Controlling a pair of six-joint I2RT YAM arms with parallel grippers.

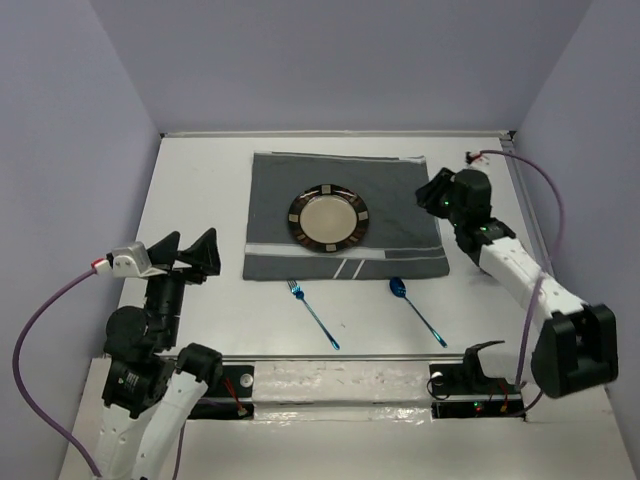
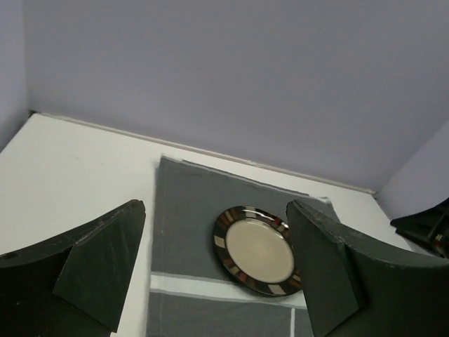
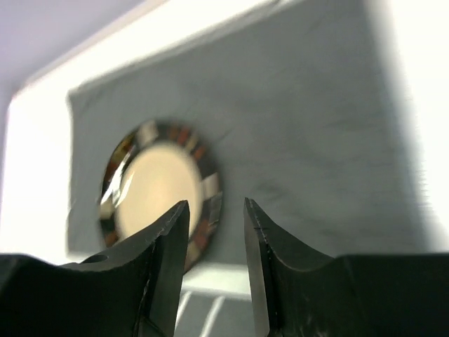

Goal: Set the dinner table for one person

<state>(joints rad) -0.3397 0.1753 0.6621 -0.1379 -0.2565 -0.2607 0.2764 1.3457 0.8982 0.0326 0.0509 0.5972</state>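
Top external: large matte white dinner table [image 1: 200, 180] lying beneath everything. Right gripper [image 1: 428, 192] hovering at dark grey striped cloth placemat [image 1: 400, 235] edge, jaws narrowly parted, empty; left gripper [image 1: 187, 250] gaping wide. Advising: rising straight up, avoiding snagging cloth.

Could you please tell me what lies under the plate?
The plate sits on the dark grey placemat, which lies on the white table. The patch of cloth beneath it is hidden.

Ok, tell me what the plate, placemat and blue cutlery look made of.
Plate: probably glazed ceramic; its cream centre shines and the dark rim carries coloured blocks. Placemat: dark grey cloth, matte, with faint creases and pale stripes. Fork and spoon: likely metal with a glossy blue finish, thin and glinting; plastic cannot be ruled out.
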